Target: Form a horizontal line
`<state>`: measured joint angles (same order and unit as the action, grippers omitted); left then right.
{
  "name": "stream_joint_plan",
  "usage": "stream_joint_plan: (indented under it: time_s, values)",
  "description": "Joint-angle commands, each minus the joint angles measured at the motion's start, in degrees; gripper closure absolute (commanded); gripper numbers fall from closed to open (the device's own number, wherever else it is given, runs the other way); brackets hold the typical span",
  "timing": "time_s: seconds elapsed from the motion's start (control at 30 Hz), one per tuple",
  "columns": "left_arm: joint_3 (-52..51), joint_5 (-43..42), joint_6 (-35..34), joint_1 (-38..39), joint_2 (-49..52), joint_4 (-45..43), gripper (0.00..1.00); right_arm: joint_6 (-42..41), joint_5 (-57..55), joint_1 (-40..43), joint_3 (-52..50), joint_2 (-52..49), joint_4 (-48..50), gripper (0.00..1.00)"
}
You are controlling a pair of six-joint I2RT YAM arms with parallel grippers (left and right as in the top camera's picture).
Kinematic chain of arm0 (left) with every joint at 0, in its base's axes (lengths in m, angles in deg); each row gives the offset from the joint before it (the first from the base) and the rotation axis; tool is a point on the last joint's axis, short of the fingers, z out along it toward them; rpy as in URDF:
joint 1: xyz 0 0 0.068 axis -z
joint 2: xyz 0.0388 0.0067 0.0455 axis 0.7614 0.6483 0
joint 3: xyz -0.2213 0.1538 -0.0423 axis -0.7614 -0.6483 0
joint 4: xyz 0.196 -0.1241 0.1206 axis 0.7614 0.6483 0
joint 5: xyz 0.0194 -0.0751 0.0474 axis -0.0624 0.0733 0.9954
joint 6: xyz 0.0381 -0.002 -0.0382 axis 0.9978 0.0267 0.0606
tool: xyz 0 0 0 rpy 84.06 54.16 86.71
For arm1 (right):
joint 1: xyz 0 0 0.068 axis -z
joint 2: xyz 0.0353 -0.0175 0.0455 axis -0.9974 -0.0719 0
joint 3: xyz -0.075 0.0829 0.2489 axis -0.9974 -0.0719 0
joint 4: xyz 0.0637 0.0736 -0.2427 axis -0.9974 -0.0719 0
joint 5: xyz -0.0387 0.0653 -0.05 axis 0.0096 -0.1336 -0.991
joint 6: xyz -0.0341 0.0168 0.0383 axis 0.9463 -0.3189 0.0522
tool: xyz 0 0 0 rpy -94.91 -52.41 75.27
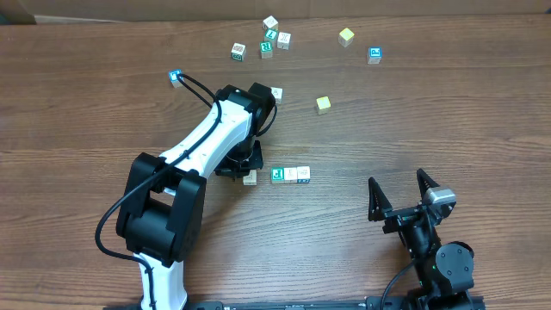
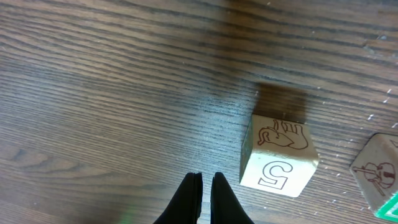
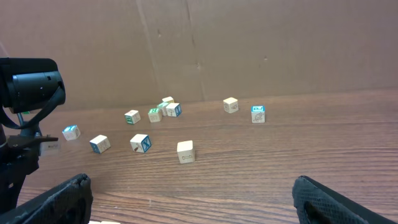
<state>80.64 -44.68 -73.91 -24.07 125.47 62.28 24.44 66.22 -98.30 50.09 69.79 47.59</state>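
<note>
The horizontal line [image 1: 290,174] is a short row of three alphabet cubes touching side by side at the table's middle. A single pale cube with a red "5" [image 1: 250,178] lies just left of the row with a small gap between them. In the left wrist view this cube [image 2: 280,155] is right of my left gripper [image 2: 205,182], which is shut, empty and low over the wood. The row's nearest cube [image 2: 379,171] shows at the right edge. In the overhead view my left gripper [image 1: 244,169] is beside the single cube. My right gripper [image 1: 402,194] is open and empty, to the right of the row.
Several loose cubes are scattered at the back: a cluster [image 1: 266,49], a yellow-green cube [image 1: 346,36], a blue one [image 1: 374,55], one at the left [image 1: 176,77] and a cube [image 1: 323,104] behind the row. The right wrist view shows a nearby cube [image 3: 185,151] and a cardboard wall [image 3: 249,43].
</note>
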Motion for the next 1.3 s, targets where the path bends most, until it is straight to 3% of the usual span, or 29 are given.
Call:
stream_joint_plan:
  time_s: [0.0,0.57,0.97,1.27]
  values:
    - [-0.7,1.2,1.1,0.1,0.5,-0.1,0.96,0.2,-0.1,-0.3,-0.5,0.5,0.4,0.00]
    - [-3.8,0.9,0.9,0.0,0.5,-4.4,0.96,0.2,-0.1,-0.3,-0.5,0.6,0.4,0.00]
    - [-3.8,-7.8,1.8,0.0,0.5,-5.9,0.96,0.2,-0.1,-0.3,-0.5,0.6,0.4,0.00]
    - [-3.8,-7.9,1.8,0.0,0.5,-7.2,0.96,0.2,-0.1,-0.3,-0.5,0.6,0.4,0.00]
